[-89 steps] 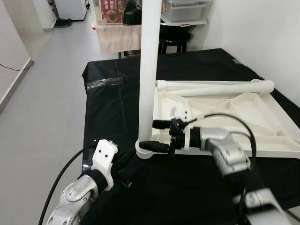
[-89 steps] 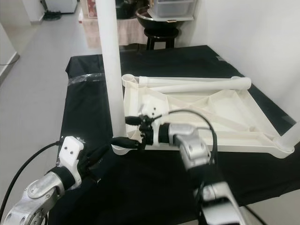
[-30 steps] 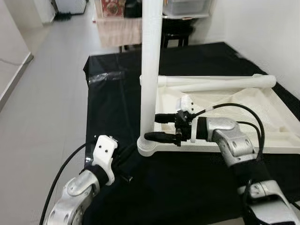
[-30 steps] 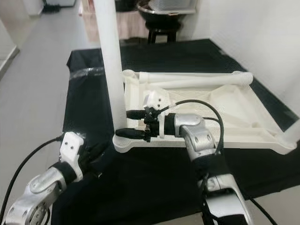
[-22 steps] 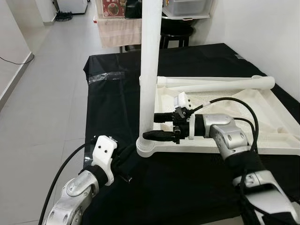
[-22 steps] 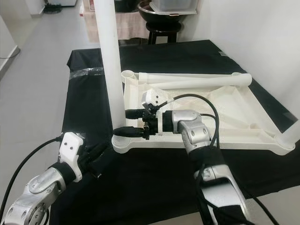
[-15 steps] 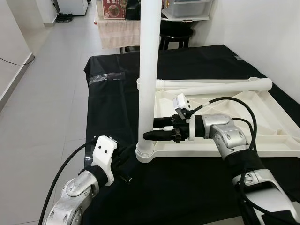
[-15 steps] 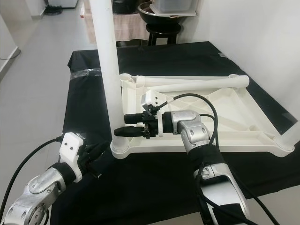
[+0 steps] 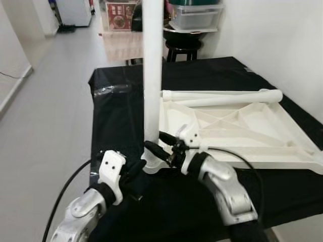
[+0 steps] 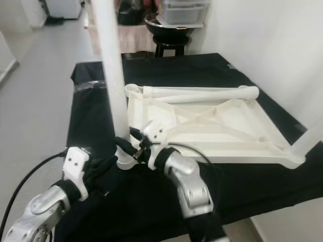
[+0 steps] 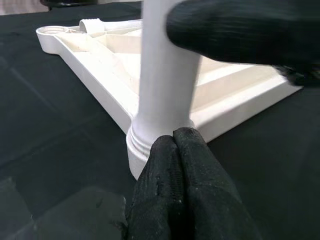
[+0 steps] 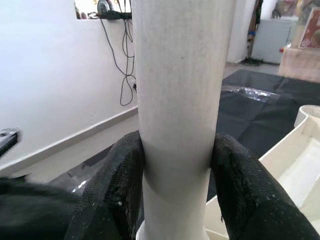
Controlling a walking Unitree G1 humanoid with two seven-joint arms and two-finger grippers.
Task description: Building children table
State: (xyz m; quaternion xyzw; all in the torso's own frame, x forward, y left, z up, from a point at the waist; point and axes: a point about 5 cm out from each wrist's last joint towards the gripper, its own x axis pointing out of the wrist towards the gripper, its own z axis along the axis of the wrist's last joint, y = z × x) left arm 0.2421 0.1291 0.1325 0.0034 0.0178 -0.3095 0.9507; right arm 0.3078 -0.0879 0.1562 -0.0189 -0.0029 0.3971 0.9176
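A white table top point(image 9: 242, 132) lies upside down on the black cloth. One white leg point(image 9: 152, 75) stands upright in its near left corner socket point(image 11: 137, 145). My right gripper point(image 9: 154, 141) is shut on this leg just above the socket, one finger on each side point(image 12: 120, 180). My left gripper point(image 11: 174, 140) is shut with nothing in it, and its tips touch the socket collar from the near left. Two loose white legs point(image 9: 222, 96) lie along the top's far edge. Another leg point(image 10: 308, 137) rises at the near right corner.
The black-covered table point(image 9: 116, 113) ends at its left edge beside grey floor point(image 9: 45, 101). A patch of clear tape point(image 9: 108, 89) sits on the cloth. A black stool point(image 9: 184, 43) and clear storage boxes point(image 9: 194, 17) stand behind. A white wall point(image 9: 282, 45) runs along the right.
My head view has shifted. My right forearm has swung in toward me and now reaches the leg from the near side, still shut on it. The left gripper stays at the socket.
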